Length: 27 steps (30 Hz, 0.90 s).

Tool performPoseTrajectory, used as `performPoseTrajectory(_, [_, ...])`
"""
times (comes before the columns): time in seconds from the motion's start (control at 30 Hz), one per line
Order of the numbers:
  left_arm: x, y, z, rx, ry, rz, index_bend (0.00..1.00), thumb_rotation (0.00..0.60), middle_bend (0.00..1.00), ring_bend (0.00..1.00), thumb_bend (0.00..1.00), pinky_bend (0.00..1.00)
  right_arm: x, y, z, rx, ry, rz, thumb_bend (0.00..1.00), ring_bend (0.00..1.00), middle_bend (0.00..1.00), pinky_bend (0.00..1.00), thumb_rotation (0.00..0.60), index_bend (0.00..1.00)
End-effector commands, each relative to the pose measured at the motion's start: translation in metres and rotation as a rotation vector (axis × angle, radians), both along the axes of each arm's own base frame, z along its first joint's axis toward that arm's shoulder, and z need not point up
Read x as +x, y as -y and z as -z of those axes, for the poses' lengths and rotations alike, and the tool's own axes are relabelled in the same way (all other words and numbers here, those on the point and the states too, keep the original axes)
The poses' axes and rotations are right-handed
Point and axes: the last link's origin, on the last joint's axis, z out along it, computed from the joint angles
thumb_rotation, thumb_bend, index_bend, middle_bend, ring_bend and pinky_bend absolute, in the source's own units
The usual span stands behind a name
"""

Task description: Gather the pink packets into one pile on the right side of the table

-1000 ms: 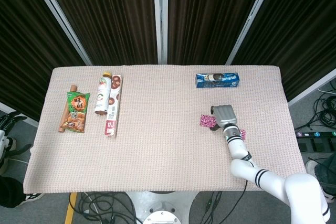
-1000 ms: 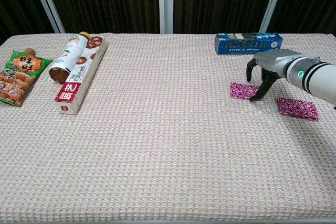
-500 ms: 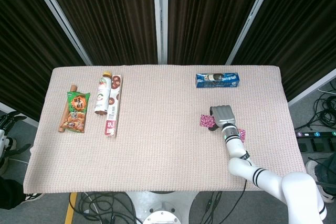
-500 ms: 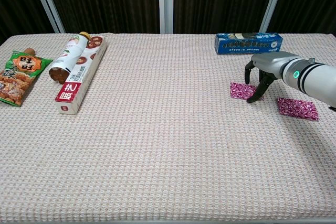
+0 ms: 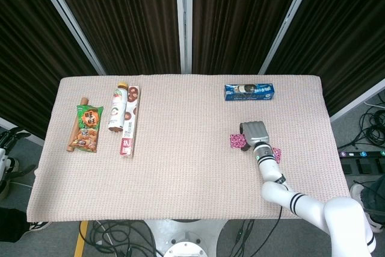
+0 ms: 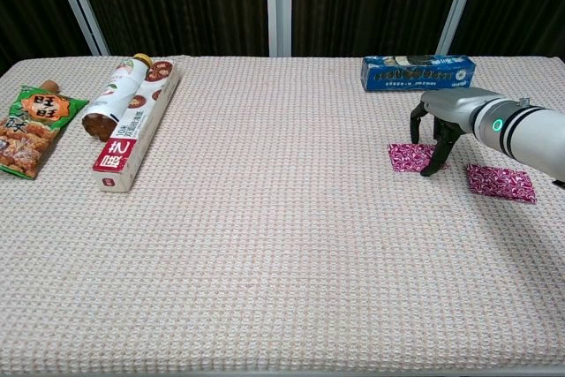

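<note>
At far left on the table: a green snack bag, lying flat over a brown stick-shaped item with an end showing past the bag's top. Just right of that: a bottle on its side, touching a long flat box with a red end label. Well apart from these, at the far right of the table's back edge: a blue biscuit pack, lying flat.

Forward of the blue pack: first pink packet, flat on the cloth at the right side of the table. Directly over its right end: right hand, palm down, fingers spread and arched downward, tips set at the packet's back and front edges. Seemingly touching the packet rather than pinching it; contact not clear from either view, and the head view covered by the hand's back. Nothing lifted off the cloth.

Just right of the hand: second pink packet, flat, near the first but not touching it, partly covered by the forearm in the head view. Packets not yet piled together.

Left hand partly seen at the left edge of the head view, off the table.
</note>
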Motion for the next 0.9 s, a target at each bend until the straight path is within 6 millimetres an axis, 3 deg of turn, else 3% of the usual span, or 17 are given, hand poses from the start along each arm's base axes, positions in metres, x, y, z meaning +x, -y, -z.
performPoseTrajectory(0.03, [0.001, 0.000, 0.000, -0.001, 0.000, 0.002, 0.31, 0.600, 0.29, 0.23, 0.00, 0.34, 0.002, 0.001, -0.008, -0.020, 0.017, -0.006, 0.00, 1.00, 1.00, 0.99, 0.578, 0.47])
performPoseTrajectory(0.27, [0.001, 0.000, 0.003, -0.008, 0.005, 0.000, 0.31, 0.600, 0.29, 0.23, 0.00, 0.34, -0.003, -0.007, -0.036, -0.067, 0.040, -0.006, 0.00, 1.00, 1.00, 0.99, 0.579, 0.47])
performPoseTrajectory(0.57, [0.001, 0.001, 0.008, -0.024, 0.011, 0.002, 0.31, 0.600, 0.29, 0.23, 0.00, 0.34, -0.044, -0.042, -0.065, -0.112, 0.024, 0.092, 0.00, 1.00, 1.00, 0.99, 0.578, 0.46])
performPoseTrajectory(0.9, [0.002, 0.002, 0.008, -0.027, 0.017, 0.005, 0.31, 0.600, 0.29, 0.23, 0.00, 0.34, -0.069, -0.059, -0.066, -0.119, 0.040, 0.164, 0.00, 1.00, 1.00, 0.99, 0.572, 0.46])
